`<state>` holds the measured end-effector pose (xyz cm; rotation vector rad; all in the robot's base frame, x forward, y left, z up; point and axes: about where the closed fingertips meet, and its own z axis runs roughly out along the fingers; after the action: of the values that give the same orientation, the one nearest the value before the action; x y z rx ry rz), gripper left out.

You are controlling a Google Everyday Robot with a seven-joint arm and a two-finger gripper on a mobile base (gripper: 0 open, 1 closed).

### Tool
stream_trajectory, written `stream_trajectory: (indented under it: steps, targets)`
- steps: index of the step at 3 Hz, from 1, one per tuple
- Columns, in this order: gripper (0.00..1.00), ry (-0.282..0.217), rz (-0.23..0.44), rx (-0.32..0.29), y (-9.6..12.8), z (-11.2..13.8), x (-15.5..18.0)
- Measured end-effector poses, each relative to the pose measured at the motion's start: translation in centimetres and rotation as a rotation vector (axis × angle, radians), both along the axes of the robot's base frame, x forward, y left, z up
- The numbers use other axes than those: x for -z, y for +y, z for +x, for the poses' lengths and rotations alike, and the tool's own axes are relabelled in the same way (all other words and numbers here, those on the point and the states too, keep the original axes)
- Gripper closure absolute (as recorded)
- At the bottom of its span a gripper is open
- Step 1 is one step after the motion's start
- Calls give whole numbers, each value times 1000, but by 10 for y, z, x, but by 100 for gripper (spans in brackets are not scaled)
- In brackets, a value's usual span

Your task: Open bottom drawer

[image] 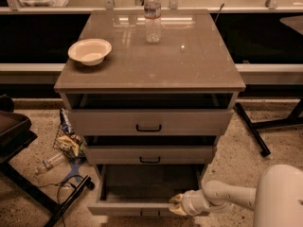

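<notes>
The grey-beige cabinet [150, 60] has three drawers. The bottom drawer [142, 205] is pulled well out, showing its plain grey interior [149, 181]; its small black bar handle [149, 213] is at the frame's lower edge. My gripper [176, 204] is at the right end of this drawer's front edge, on the white arm [222, 197] reaching in from the lower right. The middle drawer [149, 154] and top drawer [149, 122] are each slightly out.
A white bowl [90, 50] and a water bottle [152, 14] stand on the cabinet top. A snack bag in a wire basket [69, 140], a bottle and cables lie on the floor at left. A dark chair [14, 136] is at far left, black table legs [253, 129] at right.
</notes>
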<state>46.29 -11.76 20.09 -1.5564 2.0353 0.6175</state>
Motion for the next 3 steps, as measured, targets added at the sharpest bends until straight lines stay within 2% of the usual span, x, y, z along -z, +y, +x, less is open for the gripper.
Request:
stream_trajectory:
  steps: [2,3]
  targets:
    - [100,-1,-9,-13,3,-10,-14]
    - [100,-21,-44,-47,13,-13,-31]
